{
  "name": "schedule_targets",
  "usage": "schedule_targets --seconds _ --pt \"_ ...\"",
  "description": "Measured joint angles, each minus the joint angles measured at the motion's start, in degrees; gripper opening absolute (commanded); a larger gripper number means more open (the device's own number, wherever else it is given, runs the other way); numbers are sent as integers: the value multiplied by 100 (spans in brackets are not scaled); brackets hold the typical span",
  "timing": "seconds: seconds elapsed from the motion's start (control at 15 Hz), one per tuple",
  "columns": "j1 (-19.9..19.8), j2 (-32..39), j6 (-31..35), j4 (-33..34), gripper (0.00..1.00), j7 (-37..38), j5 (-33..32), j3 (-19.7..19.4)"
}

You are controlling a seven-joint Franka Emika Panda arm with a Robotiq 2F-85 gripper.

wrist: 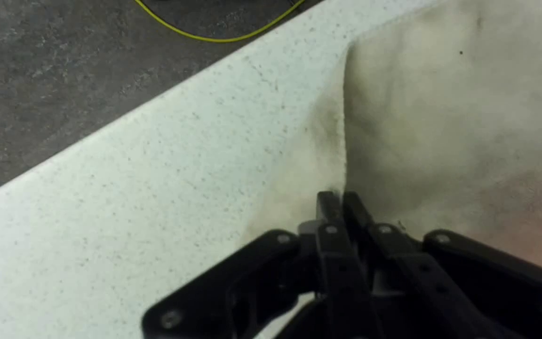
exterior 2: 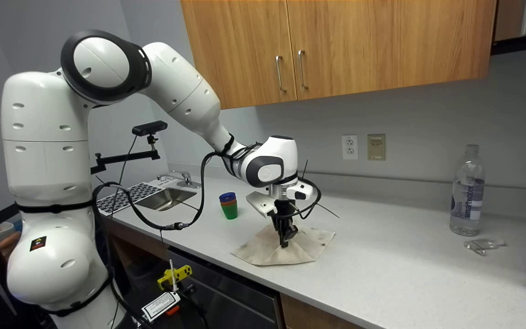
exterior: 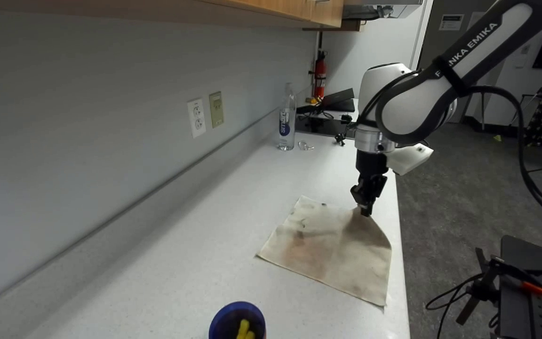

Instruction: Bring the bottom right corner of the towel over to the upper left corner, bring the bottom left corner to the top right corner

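Our black two-finger gripper point(wrist: 341, 200) has its fingers point(wrist: 326, 205) pressed together, pinching what we take to be a corner point(wrist: 325, 155) of the thin, stained beige square cloth towel point(exterior: 322, 254); the very tip is hidden between them. There the cloth slopes up from the white speckled countertop point(wrist: 111, 212), on the side facing the front edge, and the wrist view shows part of its underside. From the gripper the rest of the towel spreads mostly flat toward the back edge and the end with the metal sink point(exterior 2: 171, 197), stopping short of the front edge. We judge that the next move turns on the diagonal: the opposite corner point(exterior: 263, 254) lies across the cloth, toward the back edge and somewhat toward the sink end, so the fold should travel that way. The sink-end corner point(exterior: 381, 299) sits near the front edge; the far corner point(exterior: 303, 200), toward the clear plastic bottle point(exterior: 287, 120), is farther back. None bears a mark, so we cannot tell which the task calls bottom right. Toward the sink end, well apart from the towel, stands a stack of blue, orange and green cups point(exterior 2: 229, 208).
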Motion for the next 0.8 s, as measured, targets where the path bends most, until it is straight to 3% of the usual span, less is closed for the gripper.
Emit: schedule_targets --seconds 0.33,0.6,0.8 --pt "286 30 867 69 3 406 -200 25" --pt "719 73 1570 66 3 1071 -918 -13" --pt "999 120 1679 54 3 1479 -1351 -119"
